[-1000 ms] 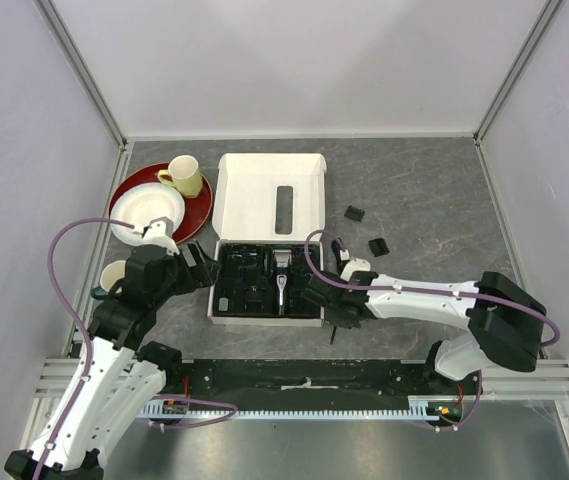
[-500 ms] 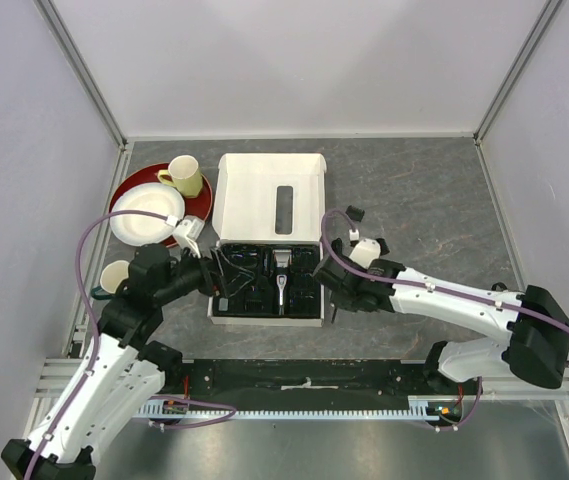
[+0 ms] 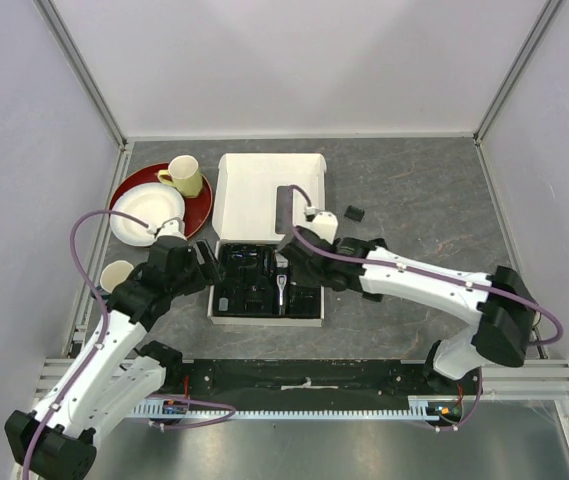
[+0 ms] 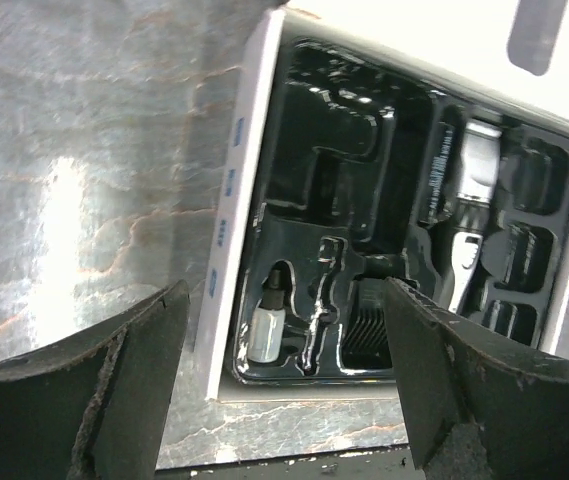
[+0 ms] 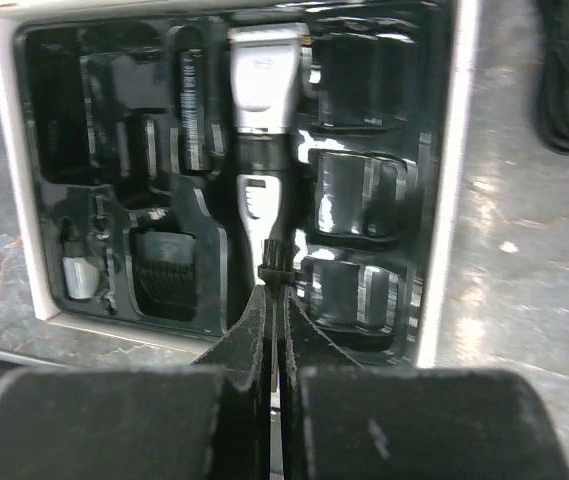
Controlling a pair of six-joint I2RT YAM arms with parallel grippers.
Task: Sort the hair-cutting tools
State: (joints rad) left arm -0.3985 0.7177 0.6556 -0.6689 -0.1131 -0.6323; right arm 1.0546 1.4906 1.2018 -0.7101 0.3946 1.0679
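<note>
**Lately over the tray: the brush had come in from the box's near-right corner**

At the left edge of the white box point(image 3: 264, 195), the left fingers point(image 4: 114, 390) stood spread wide with nothing between them. Half a second before, they had reached over the left side of the tray point(image 4: 314, 180); now they had drawn back to just off the box's left wall. The arm was bent low and angled in toward the box.

Inside the box, the clipper point(image 5: 259, 120) lay seated in its middle pocket, blade end toward the lid.

Over the right half of the box, the right fingers point(image 5: 247, 345) were pinched nearly closed on the thin brush point(image 5: 273, 262). Its bristled tip hung just past the clipper's handle end. A second before, that arm had been at the box's near-right corner. Since then it had swung across the right wall, stretched out long and low from its base. I judged the brush was being carried to a slot, though which pocket it was aimed at I could not tell.

Right of the box, the cord point(image 5: 567, 90) lay coiled on the tabletop point(image 3: 424, 190), with one comb attachment point(image 3: 355, 213) beside the lid, both apparently still unsorted.
</note>
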